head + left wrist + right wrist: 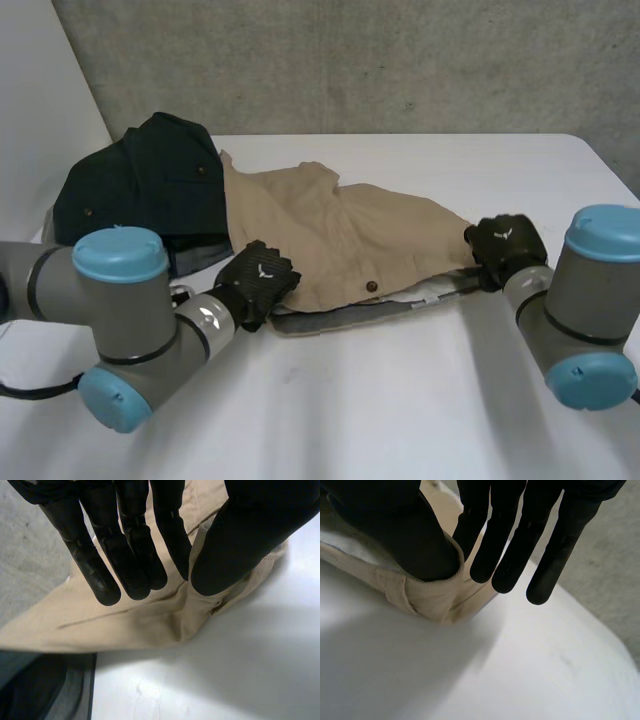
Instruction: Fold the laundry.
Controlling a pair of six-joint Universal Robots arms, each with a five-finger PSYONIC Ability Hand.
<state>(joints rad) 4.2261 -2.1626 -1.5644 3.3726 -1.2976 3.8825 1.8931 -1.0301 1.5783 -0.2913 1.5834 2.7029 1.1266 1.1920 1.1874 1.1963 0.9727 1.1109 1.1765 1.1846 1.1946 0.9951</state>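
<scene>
A tan garment (pixel 330 240) with a dark button lies crumpled across the middle of the white table (pixel 400 400). My left hand (pixel 258 280) is at its near left edge. Seen from the left wrist, that hand (pixel 125 545) has straight fingers, and its thumb (pixel 245 530) pinches the thick hem of the tan cloth (pixel 125 625) against them. My right hand (pixel 508 243) is at the garment's right end. From the right wrist, its thumb (pixel 420 530) presses a folded band of the tan cloth (pixel 430 597) against the straight fingers (pixel 500 530).
A dark green garment (pixel 150 185) lies bunched at the back left, partly under the tan one, and its dark edge (pixel 45 690) lies beside my left hand. A grey wall (pixel 400 60) stands behind the table's far edge. Bare tabletop stretches in front of both hands.
</scene>
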